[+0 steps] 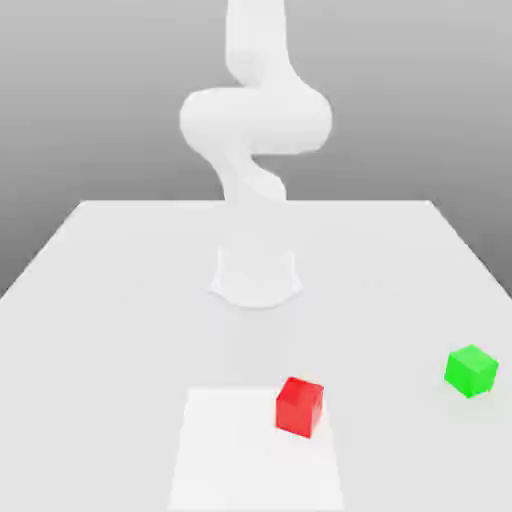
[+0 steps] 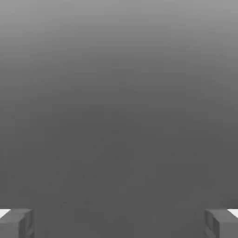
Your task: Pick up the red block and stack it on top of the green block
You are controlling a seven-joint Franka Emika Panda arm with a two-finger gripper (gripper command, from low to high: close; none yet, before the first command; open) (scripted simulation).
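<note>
Claw point(image 2: 119, 223) stands wide open, holding nothing. Red block point(image 1: 299, 406) sits near the table's point(image 1: 120, 300) front edge; green block point(image 1: 471, 370) well apart, toward its right edge. Risk: an off-centre descent would nudge the red block instead of straddling it.

arm point(image 1: 255, 110): runs off the exterior view's top edge
fingertips point(image 2: 16, 223): cut by the hand view's frame edges
worktop point(image 1: 100, 300): clipped at the exterior view's bottom edge

red block point(image 1: 299, 406) on table point(image 1: 120, 300) | green block point(image 1: 471, 370) well apart, exterior view's right
</note>
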